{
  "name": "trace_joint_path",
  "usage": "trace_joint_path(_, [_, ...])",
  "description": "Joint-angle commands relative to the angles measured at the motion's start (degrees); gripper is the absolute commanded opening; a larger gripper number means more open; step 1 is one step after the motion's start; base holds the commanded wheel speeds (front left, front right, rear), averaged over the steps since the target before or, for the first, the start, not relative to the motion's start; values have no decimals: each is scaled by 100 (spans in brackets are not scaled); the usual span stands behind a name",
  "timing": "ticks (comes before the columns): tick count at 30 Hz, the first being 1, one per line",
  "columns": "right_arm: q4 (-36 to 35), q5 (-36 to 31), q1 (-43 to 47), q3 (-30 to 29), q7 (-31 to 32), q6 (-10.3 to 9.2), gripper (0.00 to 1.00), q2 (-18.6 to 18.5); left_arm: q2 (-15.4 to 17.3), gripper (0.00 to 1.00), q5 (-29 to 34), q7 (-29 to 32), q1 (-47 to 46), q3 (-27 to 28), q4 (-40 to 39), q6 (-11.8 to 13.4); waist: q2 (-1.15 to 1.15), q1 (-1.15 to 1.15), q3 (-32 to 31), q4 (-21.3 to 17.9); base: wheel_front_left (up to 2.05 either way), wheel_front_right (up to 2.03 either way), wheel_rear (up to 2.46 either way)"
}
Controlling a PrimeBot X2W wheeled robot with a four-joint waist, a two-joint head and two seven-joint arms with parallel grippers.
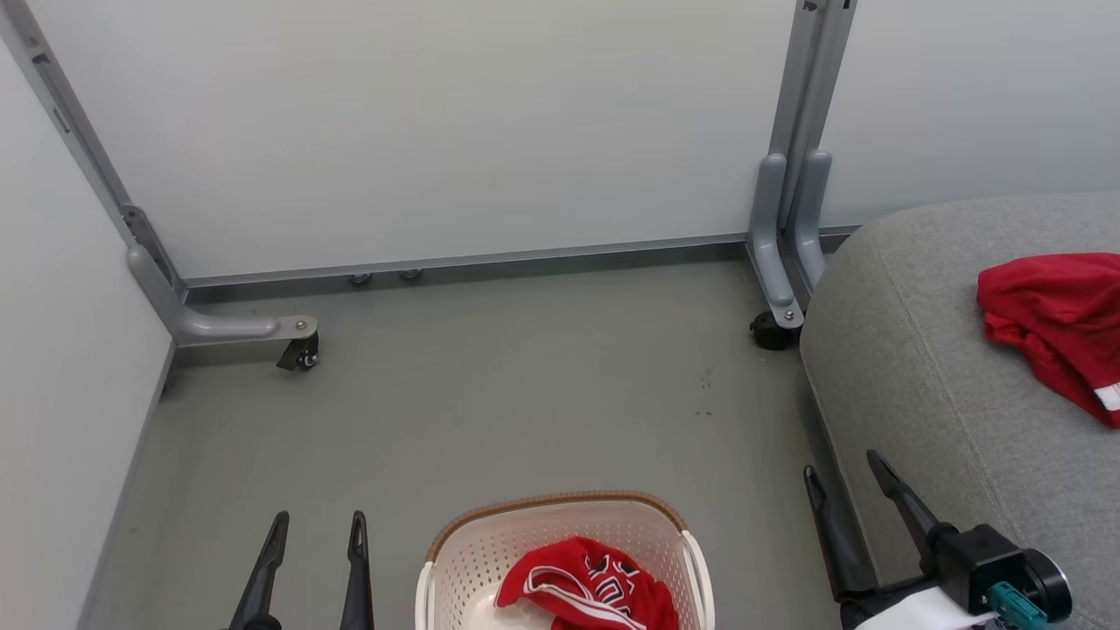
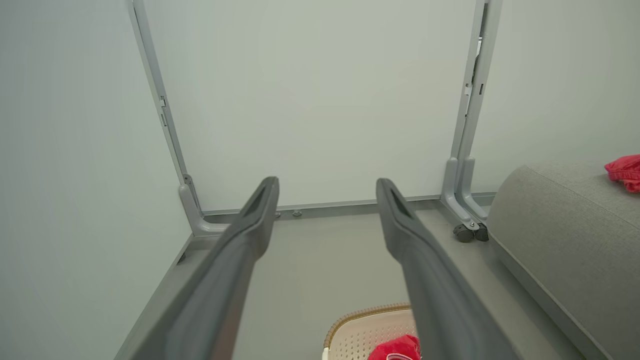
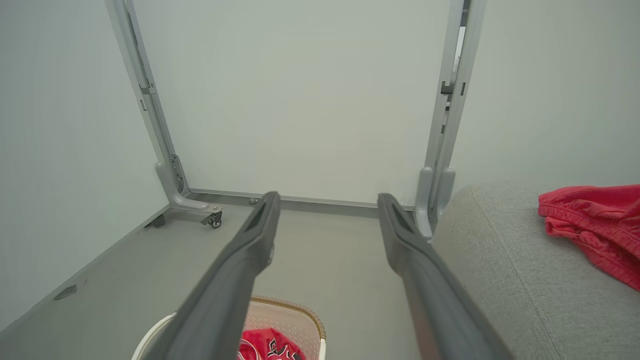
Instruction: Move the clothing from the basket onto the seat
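- Head view: jersey (image 1: 595,582) lies bunched inside the basket (image 1: 560,503), towards its right wall. The plain red garment (image 1: 1050,324) is already on the seat (image 1: 919,367), well to the right of the basket and beyond it. My left gripper (image 1: 319,521) hangs just left of the basket and my right gripper (image 1: 841,464) to its right, by the seat's edge. Both have fingers spread with nothing between them.
- Left wrist view: left gripper (image 2: 326,184) is wide apart and empty, pointing over the floor beyond the basket. The basket's far rim and a scrap of jersey show under the right-hand finger.
- Right wrist view: right gripper (image 3: 325,197) is likewise apart and empty, with the basket and jersey low between the fingers and the seat off to the basket's right.
- I judge the jersey pick comes next, and I'd use the right arm, as it is nearer the seat.
- I'd come down on the highest fold, clear of the rim, and bite deep into the cloth rather than the trim.
- I'd lift until the hem clears the rim, so the basket isn't dragged.
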Motion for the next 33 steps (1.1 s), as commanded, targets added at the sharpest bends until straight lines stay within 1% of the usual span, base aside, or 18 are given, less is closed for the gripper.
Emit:
trace_joint_path(1, [13, -24, 18, 1, -2, -10, 100, -8, -14, 100, 77, -2, 35, 40, 21, -46, 0, 1, 25, 5, 0, 0, 0])
trace_joint_path(7, [31, 7, -40, 16, -2, -10, 100, 2, -51, 100, 104, -2, -45, 91, 62, -133, 0, 1, 47, -15, 0, 0, 0])
trace_joint_path(13, [-16, 39, -68, 29, -2, -10, 100, 1, -65, 100, 142, -2, -146, 77, 52, -153, 0, 1, 75, -47, 0, 0, 0])
trace_joint_path(33, [-46, -24, -31, 8, -1, -10, 100, -40, -73, 100, 57, -2, -188, 14, 17, -84, 0, 1, 62, -72, 0, 0, 0])
